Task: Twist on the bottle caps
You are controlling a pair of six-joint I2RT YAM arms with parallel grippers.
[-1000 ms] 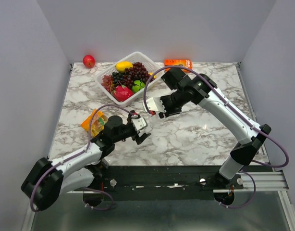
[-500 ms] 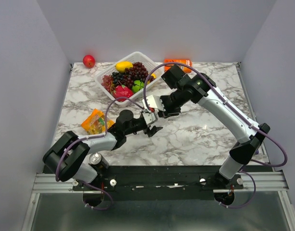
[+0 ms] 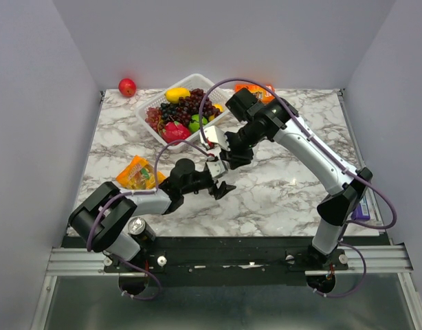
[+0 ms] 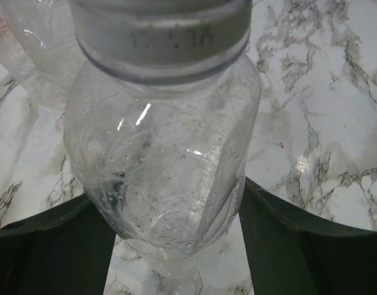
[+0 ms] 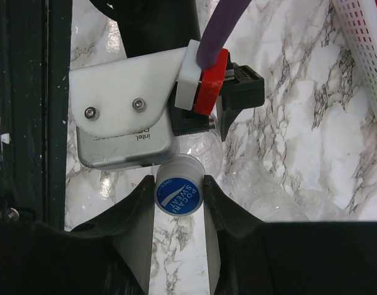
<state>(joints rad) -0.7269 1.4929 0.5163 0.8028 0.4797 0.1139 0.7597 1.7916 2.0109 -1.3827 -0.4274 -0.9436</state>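
Bottle cap: small, round, blue top with white mark and lettering, pale skirt. Pinched between the fingers of the right tool, seated on a neck; thread depth not readable.

Bottle: clear, colourless, droplets inside, wall creased. Stands on the marble bench, body gripped on both sides by the left tool.

Second bottle: clear, just beside the first, mostly out of view.

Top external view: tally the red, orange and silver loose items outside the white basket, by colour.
Red: 1 (round red apple)
Orange: 2 (crinkled orange snack packet, flat orange carton)
Silver: 1 (silver-topped metal can)
Total: 4
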